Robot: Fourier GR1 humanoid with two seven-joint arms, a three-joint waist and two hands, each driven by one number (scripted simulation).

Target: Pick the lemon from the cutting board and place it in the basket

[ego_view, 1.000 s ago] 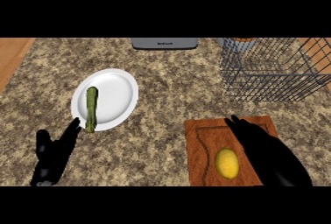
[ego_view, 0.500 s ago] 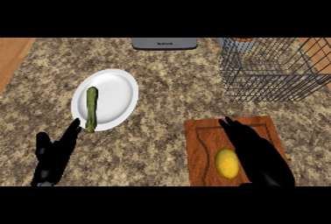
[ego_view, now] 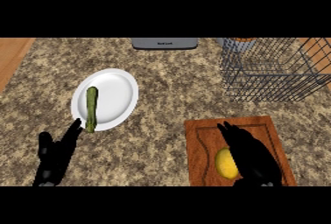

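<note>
Where the speckled granite counter (ego_view: 168,87) fills the head view, a brown wooden cutting board (ego_view: 258,127) lies at lower right, its near end cut by the view's lower edge. The lemon (ego_view: 226,163) sits on the board's near half, yellow, lying lengthwise. Its right side is hidden behind the right hand (ego_view: 252,153).

Right hand: black, over the board, fingers straight and held close together, tips pointing away toward the board's far end. It overlaps the lemon's right edge. Whether it touches the fruit cannot be told. Nothing is pinched or enclosed by the fingers.

Left hand (ego_view: 57,154): at the lower left, over bare counter. Fingers straight and slightly parted, thumb set off to the left. It holds nothing. The longest fingertip lies just beside the near rim of the white plate (ego_view: 119,94).

The plate stands left of centre. A long green vegetable, cucumber-like (ego_view: 92,108), lies along its left side, its near end reaching over the rim.

Wire basket (ego_view: 275,70): dark mesh, upper right, well apart from the board, standing upright on the counter. Something orange shows at its far left corner, too small to identify.

A grey appliance edge (ego_view: 165,43) sits at the counter's far side, top centre. Strips of wooden surface (ego_view: 13,54) flank the counter at both upper corners.
</note>
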